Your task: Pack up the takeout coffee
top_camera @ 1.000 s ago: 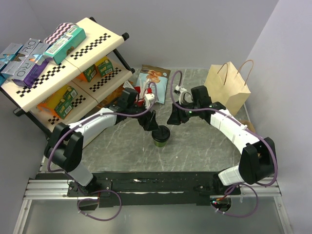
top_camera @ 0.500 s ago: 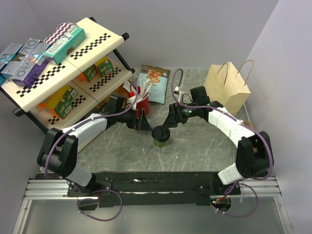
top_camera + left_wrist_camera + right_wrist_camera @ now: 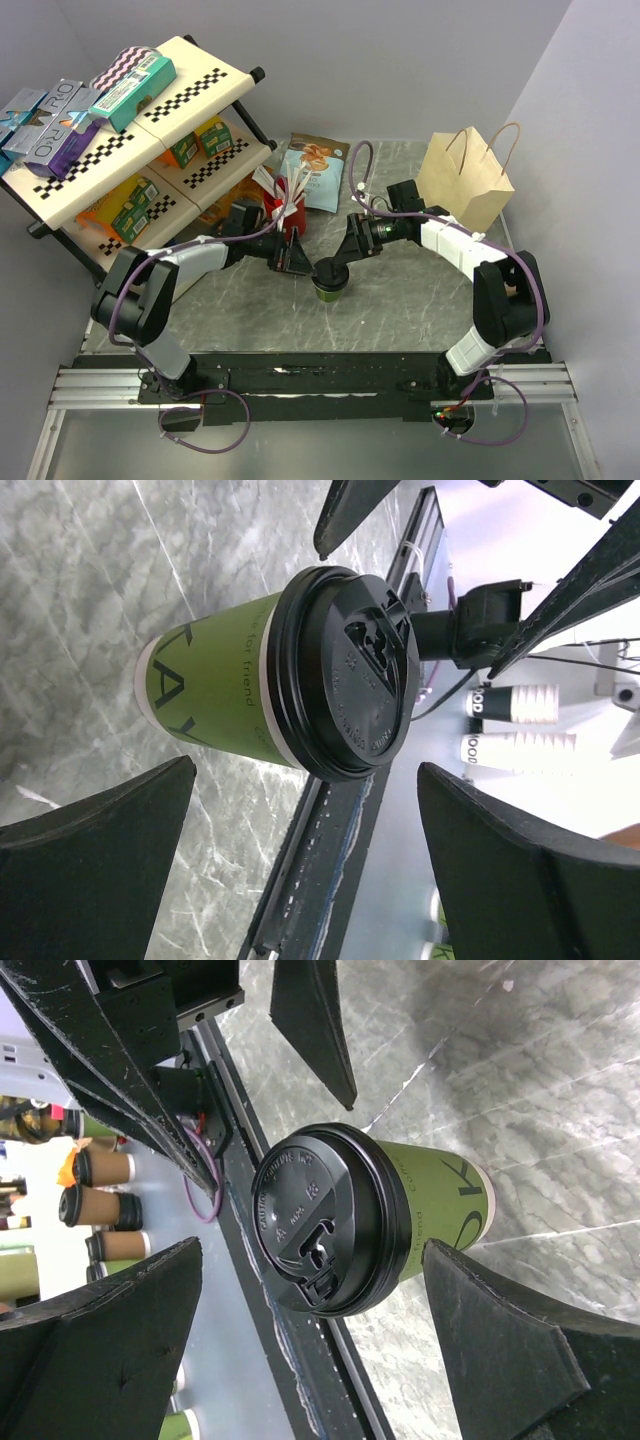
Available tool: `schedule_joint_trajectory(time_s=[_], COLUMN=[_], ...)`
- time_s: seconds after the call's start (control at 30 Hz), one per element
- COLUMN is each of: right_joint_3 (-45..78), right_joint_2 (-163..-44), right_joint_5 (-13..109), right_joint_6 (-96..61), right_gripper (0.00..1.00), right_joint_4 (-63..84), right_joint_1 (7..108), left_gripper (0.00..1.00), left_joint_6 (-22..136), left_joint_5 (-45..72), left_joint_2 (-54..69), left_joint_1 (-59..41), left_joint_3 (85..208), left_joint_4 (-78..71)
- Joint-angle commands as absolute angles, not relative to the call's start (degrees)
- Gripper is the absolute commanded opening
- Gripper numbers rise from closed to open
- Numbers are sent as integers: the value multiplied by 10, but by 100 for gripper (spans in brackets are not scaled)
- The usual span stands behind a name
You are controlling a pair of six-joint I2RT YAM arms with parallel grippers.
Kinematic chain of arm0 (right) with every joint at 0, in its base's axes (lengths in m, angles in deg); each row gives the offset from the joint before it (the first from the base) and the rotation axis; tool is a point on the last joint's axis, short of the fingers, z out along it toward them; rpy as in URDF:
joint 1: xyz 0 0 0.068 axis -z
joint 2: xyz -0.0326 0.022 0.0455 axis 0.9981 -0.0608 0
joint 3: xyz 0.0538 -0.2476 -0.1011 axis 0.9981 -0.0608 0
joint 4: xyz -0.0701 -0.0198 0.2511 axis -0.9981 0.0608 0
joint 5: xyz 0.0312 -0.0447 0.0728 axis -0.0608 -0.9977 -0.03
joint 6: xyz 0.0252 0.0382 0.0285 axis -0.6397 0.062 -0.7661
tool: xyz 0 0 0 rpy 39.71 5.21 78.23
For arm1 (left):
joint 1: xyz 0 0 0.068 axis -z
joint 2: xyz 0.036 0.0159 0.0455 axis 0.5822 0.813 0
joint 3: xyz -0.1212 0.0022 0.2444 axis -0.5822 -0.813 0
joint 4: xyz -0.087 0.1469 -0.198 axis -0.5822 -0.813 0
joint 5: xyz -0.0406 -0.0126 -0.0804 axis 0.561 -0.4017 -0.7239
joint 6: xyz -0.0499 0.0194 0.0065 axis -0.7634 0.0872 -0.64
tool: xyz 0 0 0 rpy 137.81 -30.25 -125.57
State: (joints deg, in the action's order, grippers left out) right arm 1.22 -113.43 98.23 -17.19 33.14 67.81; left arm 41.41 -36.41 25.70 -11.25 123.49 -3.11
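The takeout coffee [image 3: 330,279] stands upright on the marble surface [image 3: 420,292], black lid [image 3: 350,670] on, near its middle. The left jaws and the right jaws flank it, both gaping wide, neither touching it.

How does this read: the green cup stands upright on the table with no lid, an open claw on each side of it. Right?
Not quite. The cup has its black lid on, as the left wrist view shows plainly. The rest holds: it stands upright on the table, with the left claw and the right claw open, one on each side.
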Motion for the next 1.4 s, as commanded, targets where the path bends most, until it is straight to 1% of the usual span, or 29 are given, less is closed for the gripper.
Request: schedule_joint_trajectory(time_s=[0.0, 0.33, 0.73, 1.1, 1.37], right_joint_3=[6, -18, -21, -34, -44], right_joint_2=[-1144, -1151, -1183, -1207, -1210], right_joint_5=[1000, 1002, 1014, 1032, 1032], right_joint_6=[-180, -177, -168, -176, -181], right_gripper=[93, 84, 77, 73, 73], right_joint_4=[312, 312, 315, 305, 297], right_joint_1=[681, 681, 681, 683, 684], left_gripper=[99, 98, 97, 93, 91], left_joint_6=[395, 395, 409, 466, 472], left_joint_5=[-400, -399, -377, -359, -341], left_joint_2=[274, 306, 339, 375, 403], left_joint_1=[-108, -84, -82, -81, -81], left_joint_3=[1253, 1272, 1266, 1276, 1284], left_joint_4=[5, -9, -39, -115, -117])
